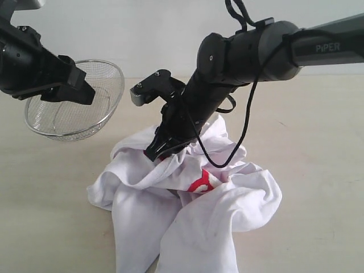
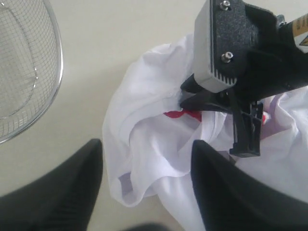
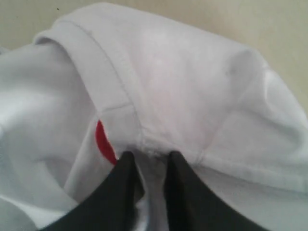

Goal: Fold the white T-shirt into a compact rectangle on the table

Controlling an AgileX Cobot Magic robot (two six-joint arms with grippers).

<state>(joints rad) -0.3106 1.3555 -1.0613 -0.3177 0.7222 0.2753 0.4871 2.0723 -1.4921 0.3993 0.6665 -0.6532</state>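
The white T-shirt (image 1: pixel 193 227) lies crumpled in a heap on the table (image 1: pixel 51 199), with a bit of red lettering (image 1: pixel 202 183) showing in its folds. My right gripper (image 1: pixel 152 154) reaches down into the top of the heap. In the right wrist view its fingers (image 3: pixel 127 166) stand close together with a seam of the T-shirt (image 3: pixel 183 72) bunched between them. The left gripper (image 1: pixel 85 94) hangs open above the table to the left, off the cloth. The left wrist view has its fingers (image 2: pixel 72 183) wide apart over the T-shirt's edge (image 2: pixel 144 96).
A steel mesh bowl (image 1: pixel 105 85) sits at the back left, right behind the left gripper and close to the shirt. The right arm's black cable (image 1: pixel 247 114) loops down over the cloth. Bare tabletop lies left and right of the heap.
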